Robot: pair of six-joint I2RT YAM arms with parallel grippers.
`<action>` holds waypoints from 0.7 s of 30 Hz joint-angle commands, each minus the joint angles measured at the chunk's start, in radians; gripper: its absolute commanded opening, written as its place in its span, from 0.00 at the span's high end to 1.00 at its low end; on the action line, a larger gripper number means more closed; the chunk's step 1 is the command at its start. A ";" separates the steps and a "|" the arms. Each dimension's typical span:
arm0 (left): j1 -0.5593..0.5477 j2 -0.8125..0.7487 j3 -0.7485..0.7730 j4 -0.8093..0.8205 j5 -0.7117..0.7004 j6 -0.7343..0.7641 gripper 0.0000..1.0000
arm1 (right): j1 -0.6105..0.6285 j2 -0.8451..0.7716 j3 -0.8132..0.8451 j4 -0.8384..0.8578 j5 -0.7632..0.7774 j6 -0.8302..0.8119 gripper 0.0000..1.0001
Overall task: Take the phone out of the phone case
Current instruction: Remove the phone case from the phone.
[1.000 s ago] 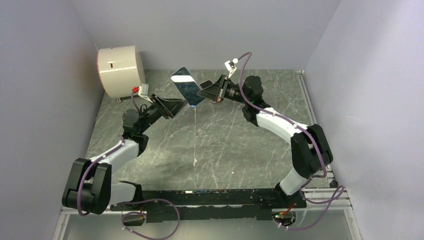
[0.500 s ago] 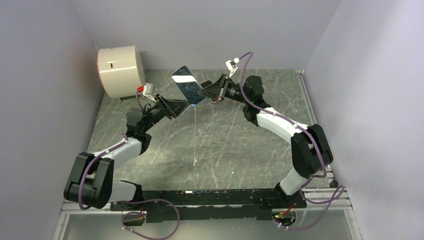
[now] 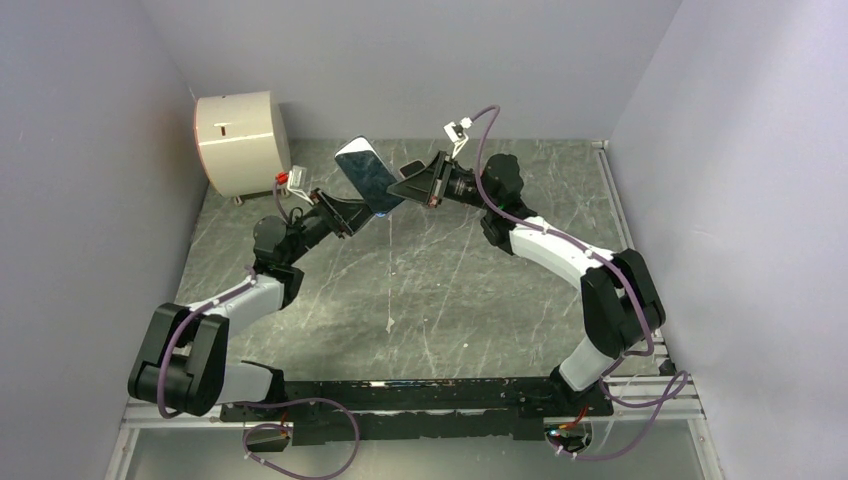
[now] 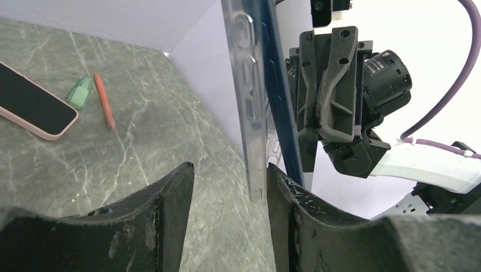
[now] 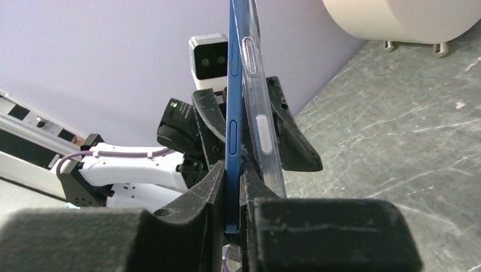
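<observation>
Tools: right tool [image 5: 232, 187] clamped on blue phone [image 5: 232, 147] edge; left tool [image 4: 230, 177] half-spread, straddling clear phone case [image 4: 249, 113], unpinched. Both aloft, counter [image 3: 450, 290] 11 o'clock. Step: peeling. Next, likely: left pinches case, draws toward 8 o'clock.

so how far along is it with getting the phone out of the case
Partly done. The clear case already gapes away from the blue phone along one edge. In hand: the right fingers pinch the phone alone; the left fingers straddle the case's edge with a gap, not clamped. Still to do: close on the case and pull it fully off.
</observation>
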 commanded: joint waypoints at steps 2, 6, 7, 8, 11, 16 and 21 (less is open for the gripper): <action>-0.010 0.000 0.028 0.168 0.031 -0.075 0.51 | 0.033 -0.032 0.002 0.058 -0.035 -0.023 1.00; -0.010 -0.016 0.016 0.185 0.018 -0.081 0.72 | 0.036 -0.041 -0.007 0.032 -0.037 -0.046 1.00; -0.010 -0.023 0.014 0.183 0.013 -0.077 0.79 | 0.037 -0.046 -0.007 0.021 -0.036 -0.059 1.00; -0.010 -0.031 0.011 0.174 0.006 -0.072 0.85 | 0.036 -0.048 -0.007 0.008 -0.035 -0.071 1.00; -0.009 -0.063 0.005 0.109 -0.023 -0.040 0.97 | 0.034 -0.062 -0.006 -0.023 -0.026 -0.097 1.00; -0.009 -0.134 0.022 -0.170 -0.144 0.060 0.97 | 0.016 -0.083 -0.005 -0.051 -0.016 -0.121 1.00; -0.010 -0.224 0.052 -0.516 -0.398 0.158 0.97 | -0.031 -0.122 -0.041 -0.082 -0.003 -0.137 1.00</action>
